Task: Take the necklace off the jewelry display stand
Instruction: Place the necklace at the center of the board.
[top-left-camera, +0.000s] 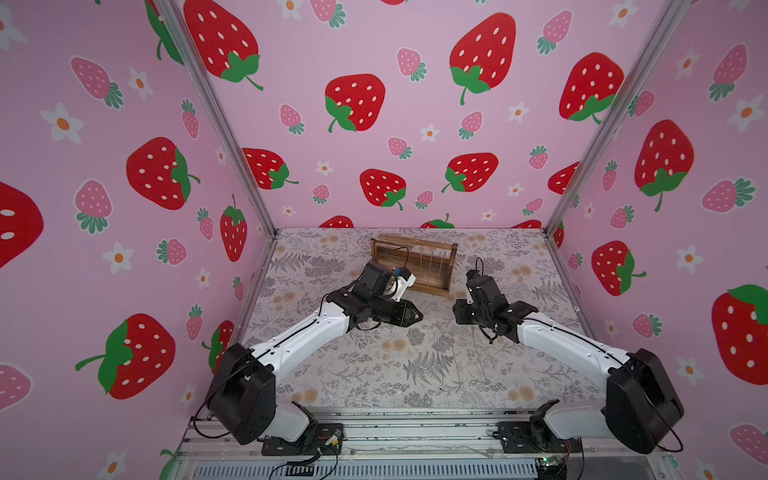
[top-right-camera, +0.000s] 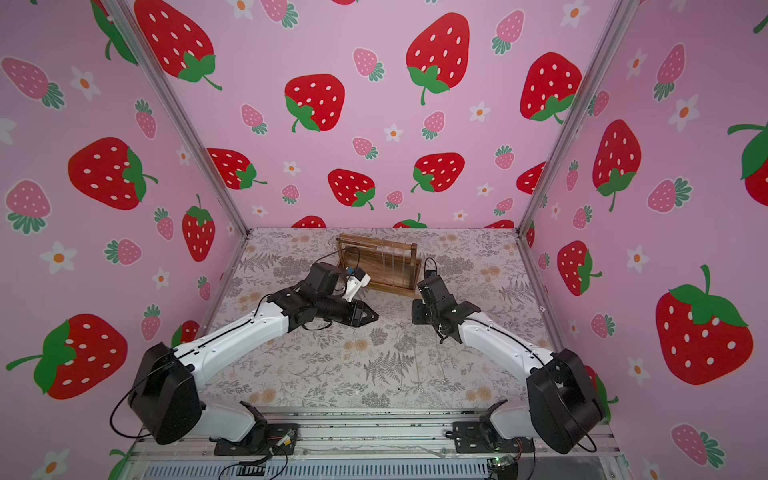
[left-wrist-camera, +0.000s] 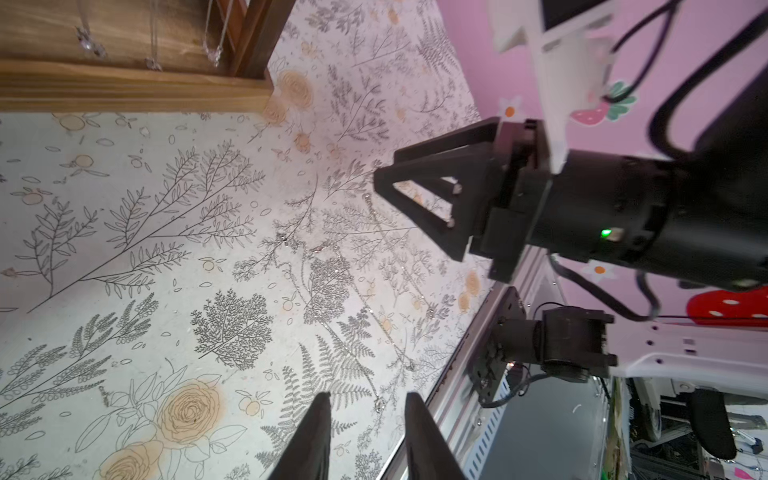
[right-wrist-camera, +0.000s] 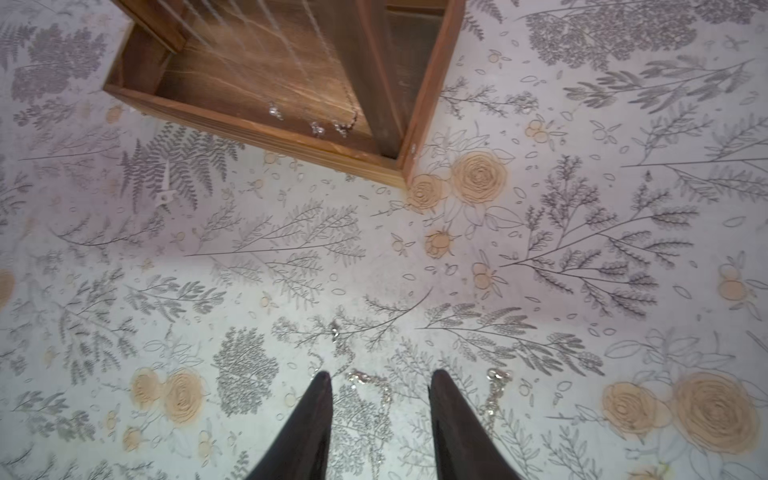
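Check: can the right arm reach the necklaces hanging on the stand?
Probably yes: the open front of the jewelry display stand faces the right gripper, jaws open and empty, nothing standing between.

The left arm (top-left-camera: 299, 332) and right arm (top-left-camera: 561, 336) had white shells and bulky black joints; black cables (left-wrist-camera: 656, 129) looped outside; the right gripper (left-wrist-camera: 384, 170) was dark, triangular (green light (left-wrist-camera: 606, 232), right of centre).

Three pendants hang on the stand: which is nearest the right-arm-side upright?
The end necklace: its pendant hangs right beside that upright of the jewelry display stand; the middle one and the far one hang farther inboard.
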